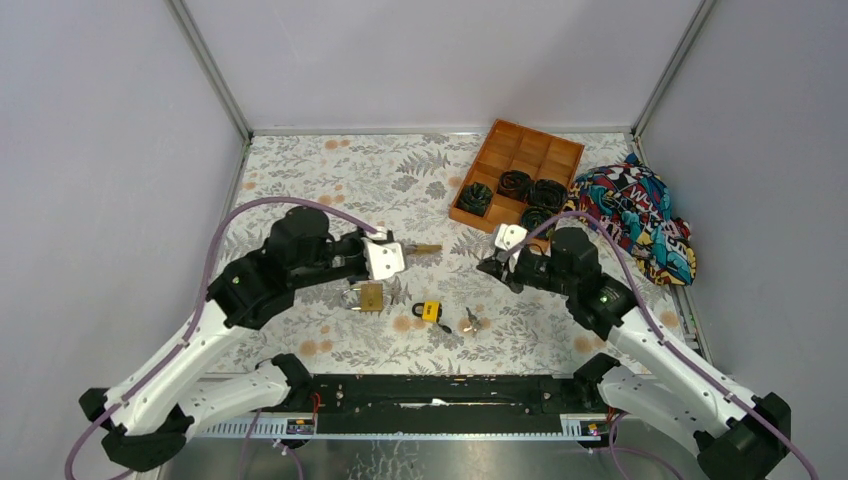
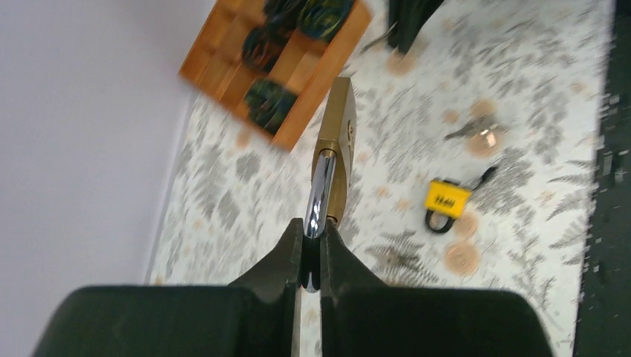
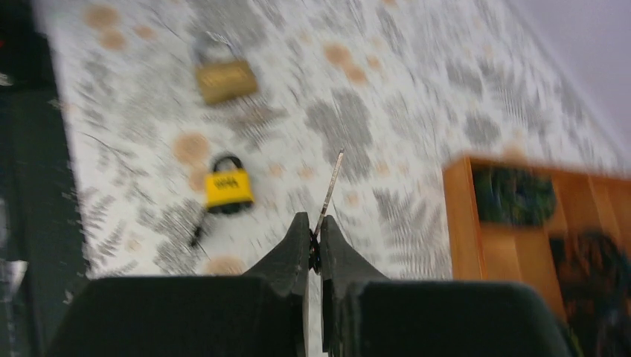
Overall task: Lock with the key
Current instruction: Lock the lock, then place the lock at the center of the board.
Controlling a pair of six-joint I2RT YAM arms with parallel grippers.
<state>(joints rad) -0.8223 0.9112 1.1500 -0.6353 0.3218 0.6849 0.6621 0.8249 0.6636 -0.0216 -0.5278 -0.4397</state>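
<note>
**Lock in one hand, key in the other**

Left gripper (image 2: pixel 312 227) squeezed tight on the shiny shackle (image 2: pixel 321 182) of a brass padlock (image 2: pixel 338 123), lock body sticking straight out past the fingers. Right gripper (image 3: pixel 314 223) pinched together on a thin key (image 3: pixel 330 182), tip pointing away. Both near the middle of the worktop (image 1: pixel 300 170), well apart from each other.

Between them, closer to the near edge: a second brass padlock (image 1: pixel 370 297), a yellow padlock (image 1: pixel 430 311) and loose keys (image 1: pixel 470 320).

Behind the right gripper, toward the far right corner, a wooden tray (image 1: pixel 505 150) with black coils (image 1: pixel 515 184) in some of its boxes. Beside it, along the right edge, a bright cloth (image 1: pixel 640 215).

Lots of open flowered top toward the far left corner.
</note>
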